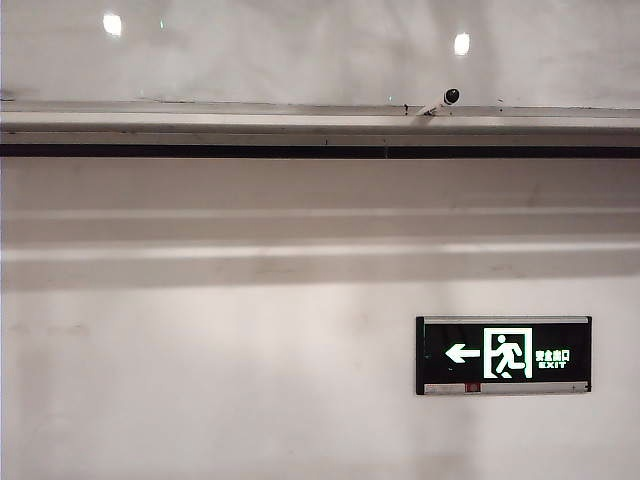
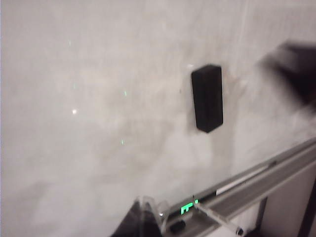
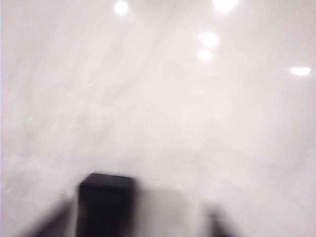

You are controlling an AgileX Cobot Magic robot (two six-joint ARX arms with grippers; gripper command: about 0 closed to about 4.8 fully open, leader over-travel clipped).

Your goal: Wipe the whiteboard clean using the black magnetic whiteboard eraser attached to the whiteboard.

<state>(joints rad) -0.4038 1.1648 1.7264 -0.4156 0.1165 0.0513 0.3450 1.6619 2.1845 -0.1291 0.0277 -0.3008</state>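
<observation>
Exterior view: no arm or gripper appears. The glossy whiteboard [image 1: 300, 50] fills the top band, its pale metal ledge [image 1: 250, 112] running across beneath it with a marker [image 1: 442, 100] lying at about one o'clock from centre. An exit sign [image 1: 503, 355] glows on the matte wall at four o'clock. The eraser is out of frame here.

Left wrist view: the black magnetic eraser [image 2: 207, 98] clings upright to the smeared board at about two o'clock from centre. It looks like a light, rigid block with a soft felt face, likely best pinched across its narrow sides and pulled off against the magnet. A dark blur at three o'clock is probably the other arm. The left gripper [image 2: 143, 219] shows only as a fragment at six o'clock; its opening cannot be told.

Right wrist view: heavy blur. The eraser sits at seven o'clock between the dark shapes of the right gripper [image 3: 143, 219], whose fingers appear spread, not yet gripping it.
</observation>
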